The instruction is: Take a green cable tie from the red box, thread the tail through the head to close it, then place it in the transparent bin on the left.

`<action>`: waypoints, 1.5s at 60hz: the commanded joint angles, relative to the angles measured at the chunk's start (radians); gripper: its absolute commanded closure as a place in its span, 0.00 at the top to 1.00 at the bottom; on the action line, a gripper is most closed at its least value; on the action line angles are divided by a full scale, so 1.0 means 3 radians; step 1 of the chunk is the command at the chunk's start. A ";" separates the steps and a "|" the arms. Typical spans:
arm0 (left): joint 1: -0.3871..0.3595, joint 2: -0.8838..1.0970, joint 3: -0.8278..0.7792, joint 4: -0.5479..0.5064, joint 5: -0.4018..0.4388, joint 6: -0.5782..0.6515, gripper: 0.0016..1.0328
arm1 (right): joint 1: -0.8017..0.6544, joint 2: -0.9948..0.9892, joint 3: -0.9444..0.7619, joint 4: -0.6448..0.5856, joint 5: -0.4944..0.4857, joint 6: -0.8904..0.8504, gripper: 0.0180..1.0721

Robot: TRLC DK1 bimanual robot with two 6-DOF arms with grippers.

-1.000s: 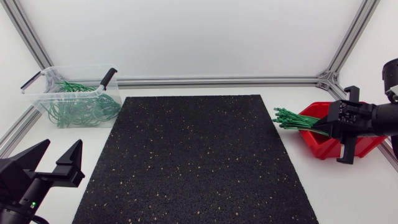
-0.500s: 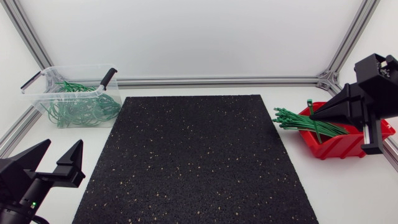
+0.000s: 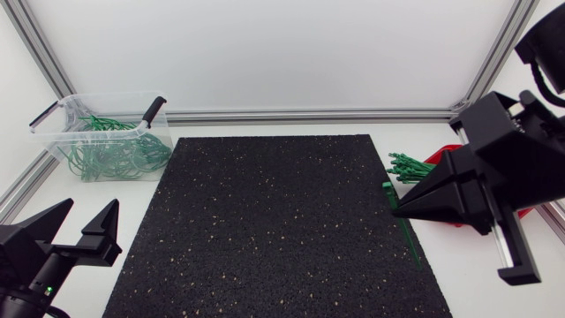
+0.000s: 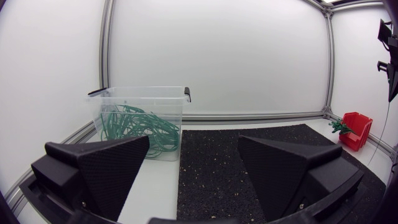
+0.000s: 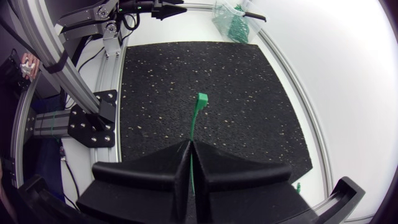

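Head view: right gripper (image 3: 397, 210) seen clamped on green cable tie (image 3: 407, 233), held over right edge of black mat (image 3: 265, 221), beside red box (image 3: 439, 156). Left gripper (image 3: 88, 210) seen spread, nothing held.

Left wrist view: left gripper (image 4: 193, 149) fingers parted wide; transparent bin (image 4: 143, 91) seen ahead, closed ties inside.

Right wrist view: green cable tie (image 5: 196, 118) pinched between closed fingers of right gripper (image 5: 191, 144), head end protruding over mat.

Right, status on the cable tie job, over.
Right gripper shut on one tie, over the mat's right edge. Left gripper open, empty, near-left corner. Tie straight, not yet threaded. Nothing on the mat toward the bin.
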 commanded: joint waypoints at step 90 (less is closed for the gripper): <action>0.0377 0.1536 0.1111 -0.0237 0.1823 -0.0615 0.96 | 0.0134 0.1733 -0.0238 0.1683 -0.2083 0.1768 0.05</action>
